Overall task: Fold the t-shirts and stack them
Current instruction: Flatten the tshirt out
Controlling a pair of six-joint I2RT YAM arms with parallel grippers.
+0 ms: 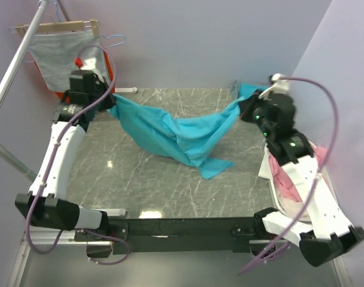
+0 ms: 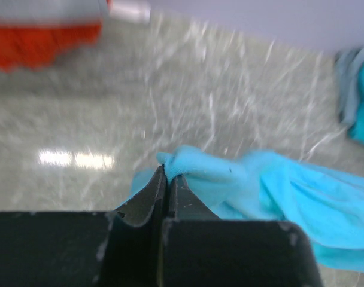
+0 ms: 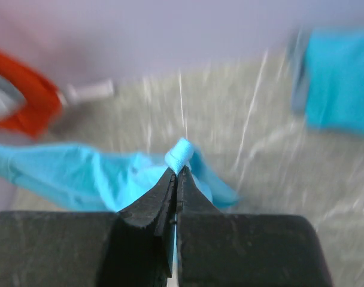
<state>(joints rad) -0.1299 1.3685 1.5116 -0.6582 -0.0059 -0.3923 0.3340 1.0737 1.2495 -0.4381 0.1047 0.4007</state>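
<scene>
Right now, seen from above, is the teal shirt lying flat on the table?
No, the t-shirt hangs between the left gripper and right gripper, only its middle reaching the table.

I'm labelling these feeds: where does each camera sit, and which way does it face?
Top: above and behind the arms, looking down at the table; left gripper and right gripper hold a t-shirt slung between them.
Left wrist: on its arm, facing across the table past the left gripper.
Right wrist: likewise, past the right gripper.
Shared: both wrist views show the t-shirt.

Lilac walls (image 1: 200, 42), grey marble table (image 1: 164, 185)
</scene>
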